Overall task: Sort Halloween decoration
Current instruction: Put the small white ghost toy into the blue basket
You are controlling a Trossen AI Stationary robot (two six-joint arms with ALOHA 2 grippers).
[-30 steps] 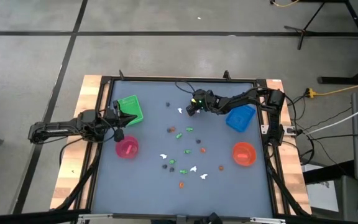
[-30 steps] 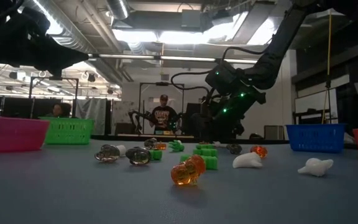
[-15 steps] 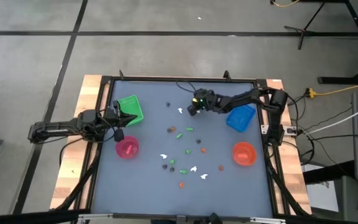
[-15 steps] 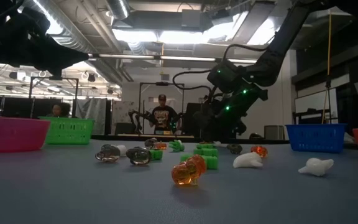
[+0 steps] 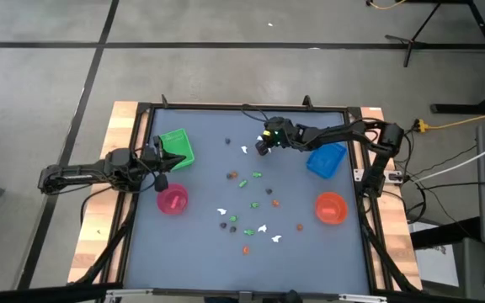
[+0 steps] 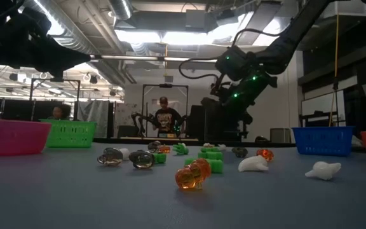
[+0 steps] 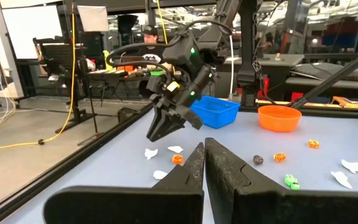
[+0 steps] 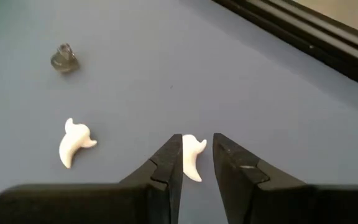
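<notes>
The Halloween decoration is a scatter of tiny white, orange, green and dark figures lying on the grey table mat. My right gripper hangs over the far middle of the table, slightly open. In the right wrist view a white figure lies on the mat, seen through the gap between the fingers. A second white figure and a dark one lie beside it. My left gripper is shut and waits at the table's left, between the green tray and the pink bowl.
A green square tray and a pink bowl stand on the left. A blue square tray and an orange bowl stand on the right. The black frame rims the table. People sit in the room behind.
My right gripper has risen from just above the mat to well clear of it, staying over the far middle of the table. The figures lie where they were.
</notes>
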